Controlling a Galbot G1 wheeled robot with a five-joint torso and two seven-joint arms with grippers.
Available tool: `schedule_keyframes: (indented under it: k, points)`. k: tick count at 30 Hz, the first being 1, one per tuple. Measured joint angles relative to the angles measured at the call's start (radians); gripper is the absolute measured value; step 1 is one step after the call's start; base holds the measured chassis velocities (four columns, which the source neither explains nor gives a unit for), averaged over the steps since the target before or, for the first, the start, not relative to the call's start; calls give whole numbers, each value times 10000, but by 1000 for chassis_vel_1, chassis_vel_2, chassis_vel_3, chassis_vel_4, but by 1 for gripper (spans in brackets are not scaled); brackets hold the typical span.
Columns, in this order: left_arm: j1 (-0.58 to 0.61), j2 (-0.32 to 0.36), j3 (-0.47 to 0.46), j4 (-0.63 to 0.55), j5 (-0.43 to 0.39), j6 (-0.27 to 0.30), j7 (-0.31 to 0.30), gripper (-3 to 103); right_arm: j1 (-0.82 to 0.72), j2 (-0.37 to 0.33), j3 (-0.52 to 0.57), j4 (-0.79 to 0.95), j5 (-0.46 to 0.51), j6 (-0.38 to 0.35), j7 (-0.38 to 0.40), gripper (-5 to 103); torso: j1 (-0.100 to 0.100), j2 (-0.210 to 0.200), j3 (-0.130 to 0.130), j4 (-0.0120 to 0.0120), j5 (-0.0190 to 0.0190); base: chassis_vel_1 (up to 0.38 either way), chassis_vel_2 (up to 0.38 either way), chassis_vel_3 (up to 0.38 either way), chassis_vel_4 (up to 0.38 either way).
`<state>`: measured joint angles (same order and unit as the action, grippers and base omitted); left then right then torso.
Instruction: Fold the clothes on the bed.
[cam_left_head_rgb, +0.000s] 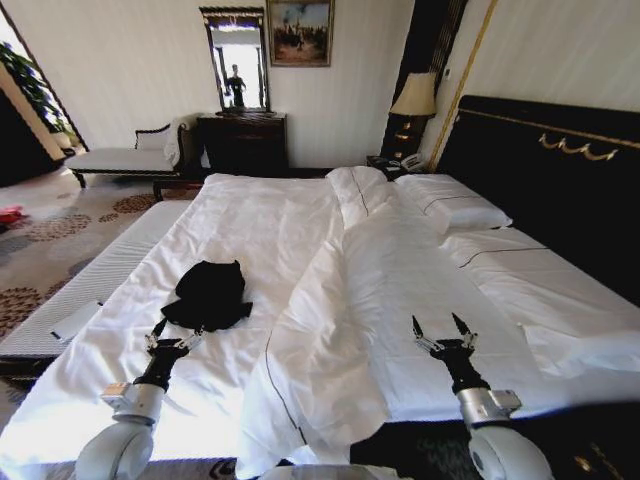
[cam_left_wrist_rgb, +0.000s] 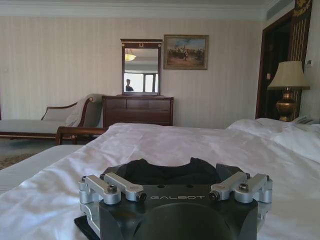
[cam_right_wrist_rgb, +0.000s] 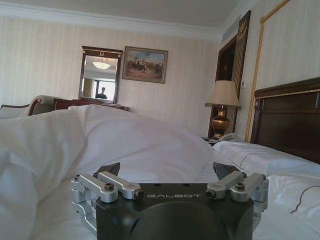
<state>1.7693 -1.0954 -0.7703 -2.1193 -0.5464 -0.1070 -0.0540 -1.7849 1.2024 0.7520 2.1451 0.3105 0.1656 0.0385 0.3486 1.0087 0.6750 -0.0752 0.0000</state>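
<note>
Found the black T-shirt (cam_left_head_rgb: 208, 295) bunched in a dark heap on the left half of the bed (cam_left_head_rgb: 280, 215), resting on the white sheet and not yet spread or folded. Could not make out a clear long axis in so crumpled a lump (perhaps slightly wider across the bed at its near edge), nor tell collar from hem. Placed the left gripper (cam_left_head_rgb: 175, 338) just short of the heap's near edge, low over the sheet, fingers spread and holding nothing, with the shirt straight ahead and close beyond it in the left wrist view. Placed the right gripper (cam_left_head_rgb: 437, 325) well apart on the other half of the bed, likewise spread wide and empty, hovering over white bedding. Judged the left arm much the nearer, needing only a short reach forward, and the right arm needing to cross leftward. Noted between the two a thick ridge of turned-back duvet (cam_left_head_rgb: 320, 340) running down the bed's middle toward the foot, likely in the way of any crosswise reach by the right arm. Farther off, marked pillows (cam_left_head_rgb: 450, 205) against the dark headboard (cam_left_head_rgb: 545, 165), a lamp (cam_left_head_rgb: 415, 95) beside it, and a dresser (cam_left_head_rgb: 243, 140) with a chaise bench (cam_left_head_rgb: 120, 158) along the far wall, all clear of the work.
</note>
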Motion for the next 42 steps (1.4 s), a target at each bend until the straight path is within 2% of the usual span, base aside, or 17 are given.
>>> schedule_keyframes:
  k: [42]
  points:
    - [101,-59,7,-50,71,-65,17,100,-167,146,36,260,18,14,28,100,-2,0,0,0,0,109,184,-104,-188]
